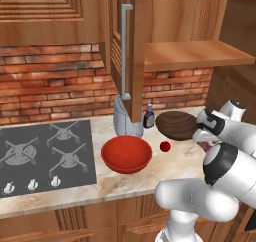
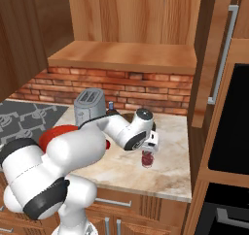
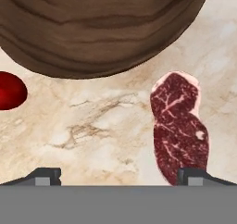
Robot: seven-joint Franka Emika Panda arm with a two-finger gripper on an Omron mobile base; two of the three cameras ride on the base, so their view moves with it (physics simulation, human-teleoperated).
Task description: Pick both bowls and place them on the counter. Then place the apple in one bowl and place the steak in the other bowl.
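Nearest the front edge of the counter [image 2: 126,173], the gripper [image 3: 120,174] hangs just above the marble with its jaws spread wide and nothing between them. One fingertip [image 3: 193,176] sits over the near end of the steak [image 3: 179,126], which lies flat on the bare counter, towards its right end; the other stands well off over bare stone.

The step in hand looks like picking up the steak. The meat lies off-centre under the hand, so I would shift the gripper sideways until the slab sits midway between the fingers, then come straight down and close across its narrow width. It is thin and flat, so the tips probably need to reach almost to the stone, or they may slide over the top.

Just beyond the steak stands the brown bowl [image 1: 176,125], upright on the counter and empty as far as can be seen; the lift should clear its rim before the release. The apple [image 1: 165,146] lies beside it, between it and the red bowl [image 1: 126,154], which sits next to the stovetop [image 1: 45,156]. A toaster [image 1: 125,118] and a small bottle [image 1: 148,117] stand by the brick wall [image 1: 50,81].
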